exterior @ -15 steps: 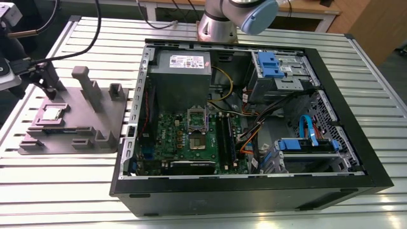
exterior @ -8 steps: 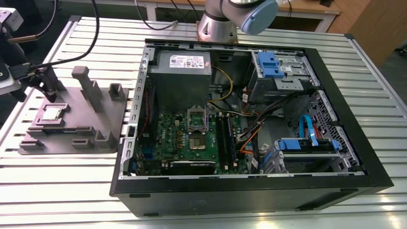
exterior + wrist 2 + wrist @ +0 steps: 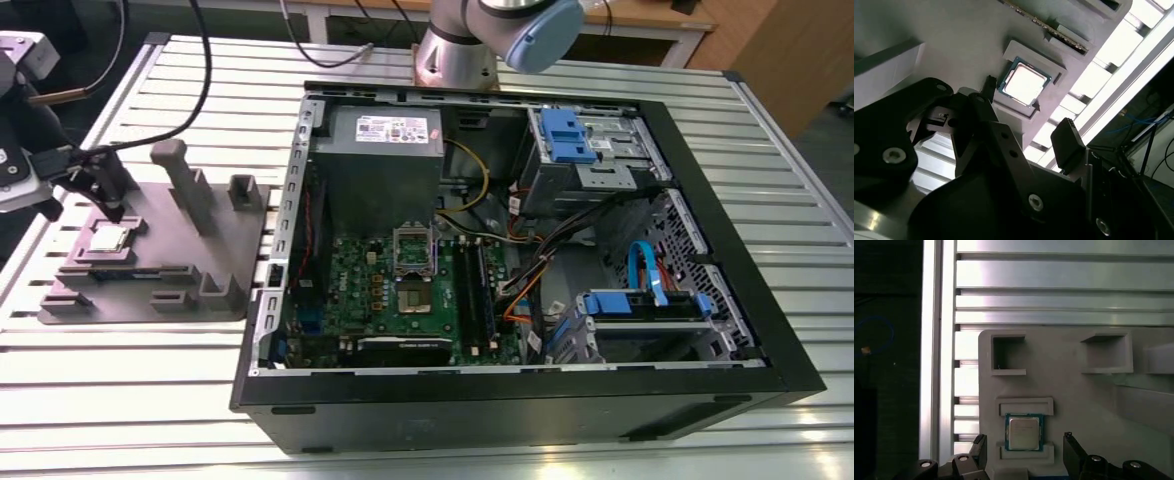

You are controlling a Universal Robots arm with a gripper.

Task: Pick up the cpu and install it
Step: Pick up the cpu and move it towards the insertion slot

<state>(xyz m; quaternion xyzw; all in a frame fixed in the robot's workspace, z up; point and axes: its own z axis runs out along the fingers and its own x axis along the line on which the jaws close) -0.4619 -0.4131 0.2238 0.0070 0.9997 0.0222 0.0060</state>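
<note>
Gripper: black two-fingered gripper [image 3: 1025, 439], jaws spread wide and holding nothing. In both wrist views one finger stands to each side of the cpu. The fingers are not down at the chip's level but above it.
Cpu: small flat square chip with a silvery metal top and thin greenish rim [image 3: 1024, 433]. It lies flat in its recessed seat.
Fixture: grey plastic block with pockets and upright posts [image 3: 200, 250]. It holds the cpu and sits on the exterior view's left, beside the case.
Table: slatted aluminium surface [image 3: 441, 440] under everything.
Case: open black computer case [image 3: 534, 400], well apart from the gripper.
Socket: rectangular metal frame on the green motherboard [image 3: 415, 270], inside the case.
Progress: judged early; the chip is not lifted, so grasping, carrying and seating all remain.
</note>
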